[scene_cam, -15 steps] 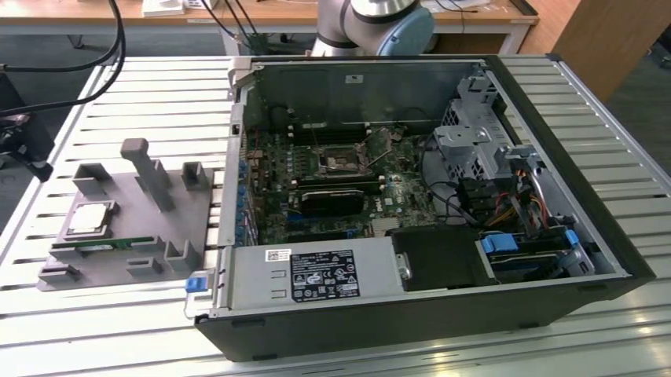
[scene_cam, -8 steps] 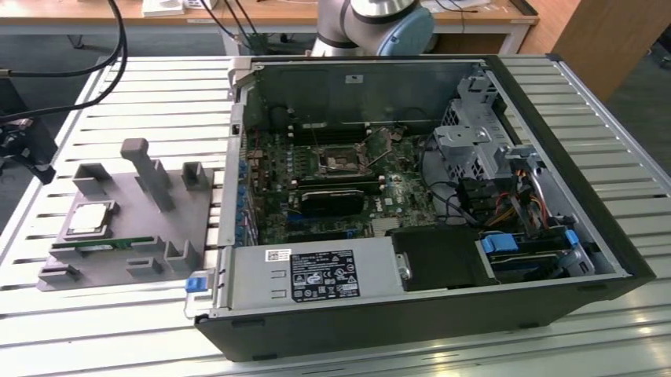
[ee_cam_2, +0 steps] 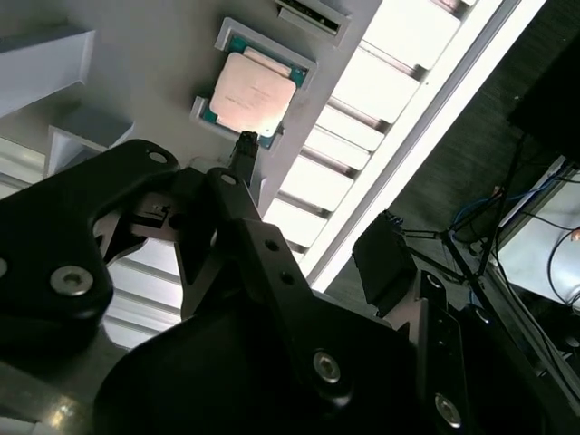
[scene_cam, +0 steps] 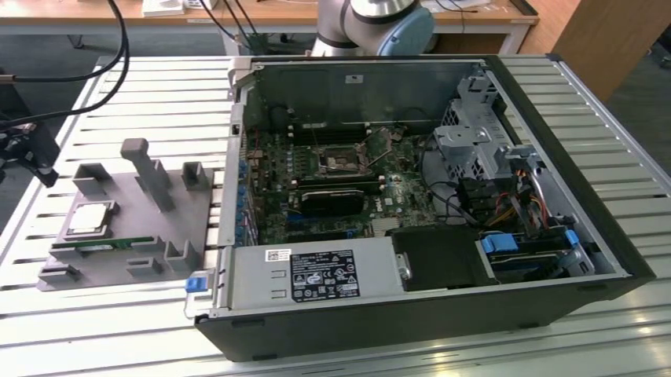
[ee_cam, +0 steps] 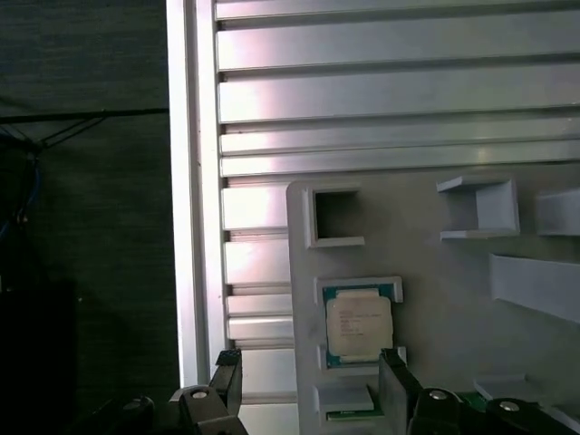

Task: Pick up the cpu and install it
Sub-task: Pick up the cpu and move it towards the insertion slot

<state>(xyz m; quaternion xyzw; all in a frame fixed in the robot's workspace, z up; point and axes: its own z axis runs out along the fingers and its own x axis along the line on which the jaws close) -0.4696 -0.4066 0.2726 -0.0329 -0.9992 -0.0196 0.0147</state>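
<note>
So in the exterior view the arm's [scene_cam: 375, 20] grey and blue joint sits at the far side of the slatted metal table [scene_cam: 157, 86], behind the open computer case [scene_cam: 419, 314]. A black bit of hardware [scene_cam: 27, 153] pokes in at the exterior view's left edge near the grey holder block [scene_cam: 147, 228], and tbh I can't tell which part that is. The cpu [scene_cam: 89, 218] is lying flat on that block, on the exterior view's left side, well apart from the case, with the green memory stick [scene_cam: 100, 243] just beside it. The socket [scene_cam: 341, 162] on the motherboard has nothing in it. In the second wrist view you're looking past the black gripper body, and one slim fingertip [ee_cam_2: 245, 147] points toward the chip's near edge from above. The chip looks like a square with a pale metal top plate and a thin green rim, seated in a raised grey frame. In the first wrist view the gripper [ee_cam: 310, 385] is spread wide with nothing in it, fingers [ee_cam: 227, 381] hanging above the block. The chip sits flat in its frame, closer to one finger than the other, and nothing is touching it.
</note>
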